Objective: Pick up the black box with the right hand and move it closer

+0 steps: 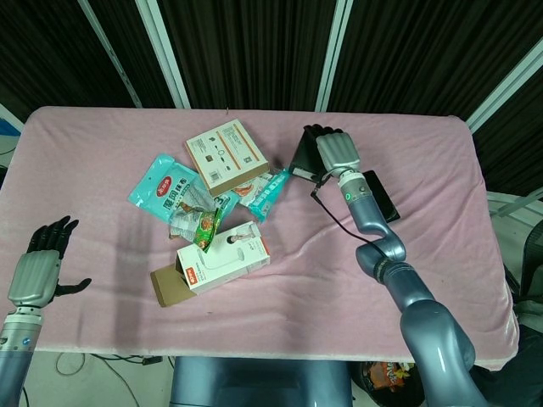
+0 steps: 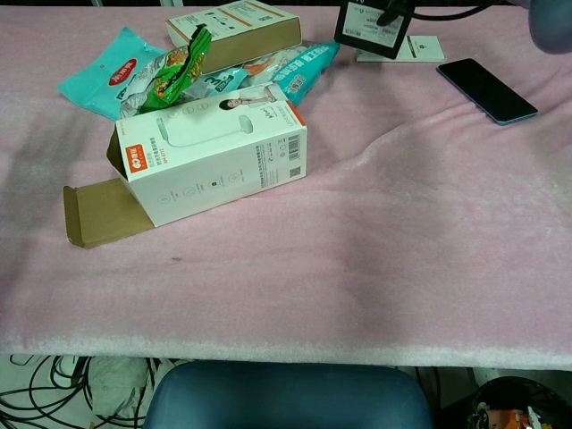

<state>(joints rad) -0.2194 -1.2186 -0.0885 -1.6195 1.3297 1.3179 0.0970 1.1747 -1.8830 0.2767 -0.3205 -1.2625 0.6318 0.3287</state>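
Observation:
The black box hangs tilted above the table at the back centre, and my right hand grips it from above. In the chest view the black box shows its white label at the top edge, lifted off the cloth, with only a bit of my right hand showing. My left hand hovers at the table's near left edge with its fingers apart, holding nothing.
A black phone and a white card lie just right of the box. A pile of snack packets, a tan-sided box and an open white carton lie left of centre on the pink cloth.

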